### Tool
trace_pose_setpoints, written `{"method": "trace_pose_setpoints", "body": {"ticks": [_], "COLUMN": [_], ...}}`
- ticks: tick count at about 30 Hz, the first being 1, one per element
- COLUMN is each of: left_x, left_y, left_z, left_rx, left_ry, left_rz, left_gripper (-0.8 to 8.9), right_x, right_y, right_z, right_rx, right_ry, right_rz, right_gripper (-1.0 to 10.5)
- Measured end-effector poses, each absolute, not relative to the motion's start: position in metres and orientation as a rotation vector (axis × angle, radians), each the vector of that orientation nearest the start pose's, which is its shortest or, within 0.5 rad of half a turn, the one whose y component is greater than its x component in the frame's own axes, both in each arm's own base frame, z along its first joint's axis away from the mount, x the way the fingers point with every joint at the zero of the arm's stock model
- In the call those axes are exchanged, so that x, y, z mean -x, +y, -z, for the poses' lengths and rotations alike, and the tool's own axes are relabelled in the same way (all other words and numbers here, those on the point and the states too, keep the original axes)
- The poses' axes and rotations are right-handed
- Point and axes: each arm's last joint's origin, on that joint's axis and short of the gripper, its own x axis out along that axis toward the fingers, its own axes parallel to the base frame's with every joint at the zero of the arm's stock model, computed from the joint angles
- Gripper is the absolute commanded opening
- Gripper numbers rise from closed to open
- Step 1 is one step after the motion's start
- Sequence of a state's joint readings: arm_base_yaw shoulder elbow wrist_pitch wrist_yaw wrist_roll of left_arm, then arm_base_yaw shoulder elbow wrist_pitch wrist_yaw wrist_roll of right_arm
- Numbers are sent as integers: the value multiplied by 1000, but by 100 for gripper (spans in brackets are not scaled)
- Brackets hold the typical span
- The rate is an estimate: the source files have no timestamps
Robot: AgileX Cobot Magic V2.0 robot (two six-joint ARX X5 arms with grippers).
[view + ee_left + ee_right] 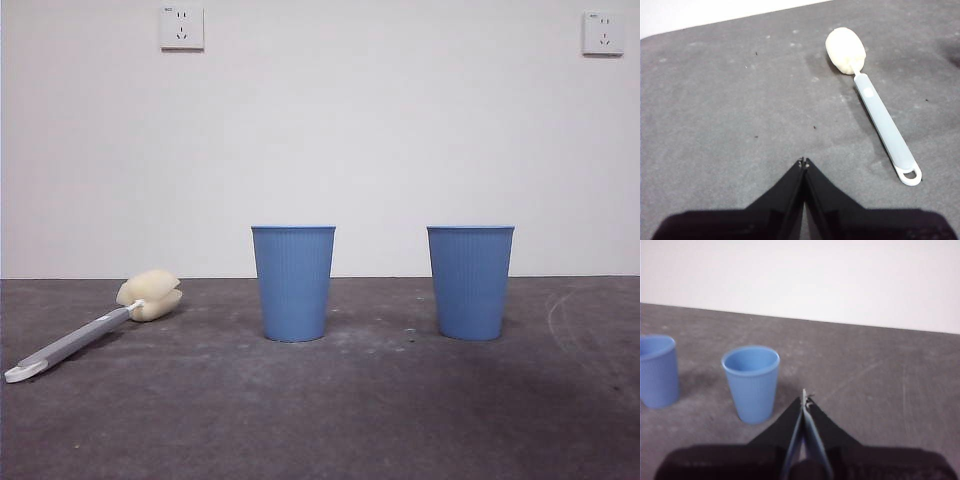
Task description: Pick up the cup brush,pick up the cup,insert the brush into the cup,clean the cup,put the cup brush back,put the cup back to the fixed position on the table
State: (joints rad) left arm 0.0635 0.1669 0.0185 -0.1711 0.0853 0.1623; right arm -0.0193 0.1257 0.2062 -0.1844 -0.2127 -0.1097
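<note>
Table, wide, dark grey and scuffed, fills the front view: a long grey-handled cup brush with a cream sponge head lies flat at the left, and two ribbed blue plastic cups stand upright, one central, one right. No arm shows here.

Left wrist view: the left gripper hovers over bare table, jaws pressed together, brush nearby.

Right wrist view: the right gripper, jaws closed, hangs beside the nearer cup; the farther cup is cut off at the frame edge.

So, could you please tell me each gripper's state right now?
Left gripper: closed, holding nothing.
Right gripper: closed, holding nothing.
</note>
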Motion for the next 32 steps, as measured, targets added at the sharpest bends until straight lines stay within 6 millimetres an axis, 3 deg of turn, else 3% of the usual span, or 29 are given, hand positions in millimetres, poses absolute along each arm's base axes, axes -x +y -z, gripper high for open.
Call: {"method": "trace_pose_setpoints", "body": {"ticks": [8,32], "left_x": [-104,-106], "left_y": [4,4], "left_z": [-137,-135], "left_rx": [-134,-132], "left_ry": [354,376], "left_rz": [50,52], "left_gripper": [-3,-3], "right_x": [-95,-95], "right_y": [4,4], "right_z": [-154,-154], "right_rx": [93,95], "right_ry": [156,153], "right_rz": [-198,-176], "right_gripper": [1,1]}}
